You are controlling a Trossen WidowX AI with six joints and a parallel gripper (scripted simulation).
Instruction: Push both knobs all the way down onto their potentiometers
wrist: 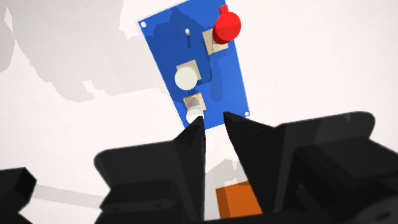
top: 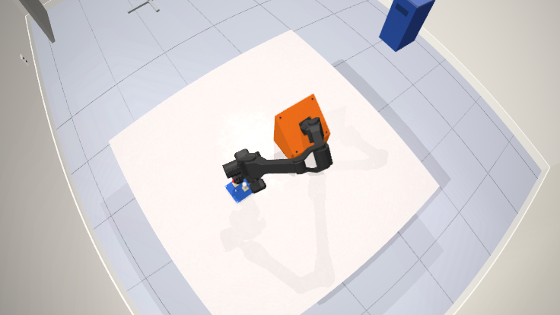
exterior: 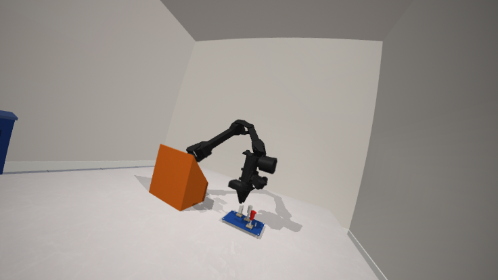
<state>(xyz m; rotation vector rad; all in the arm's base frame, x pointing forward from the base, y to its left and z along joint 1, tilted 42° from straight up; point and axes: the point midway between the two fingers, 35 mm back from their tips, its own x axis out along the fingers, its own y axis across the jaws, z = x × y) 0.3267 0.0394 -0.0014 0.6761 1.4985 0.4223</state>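
The blue circuit board (top: 237,196) (exterior: 229,216) (wrist: 231,90) stands on the table and carries three potentiometers. A red knob (exterior: 252,215) (wrist: 227,26) stands high on its shaft, with a gap above its potentiometer (exterior: 249,226). A white knob (exterior: 250,208) (wrist: 186,78) is on the middle potentiometer; its seating is unclear. Another white knob (exterior: 241,209) (wrist: 194,116) is at the end nearest the fingers, close above its potentiometer. My gripper (exterior: 241,202) (wrist: 213,118) is slightly open and empty, above that end knob. In the wrist view the left fingertip overlaps this knob's edge.
A large orange block (top: 291,127) (exterior: 170,177) (wrist: 240,200) stands on the table by the arm's base. A small upright pin (wrist: 187,31) rises from the board near the red knob. A blue bin (top: 405,25) stands on the floor beyond the table.
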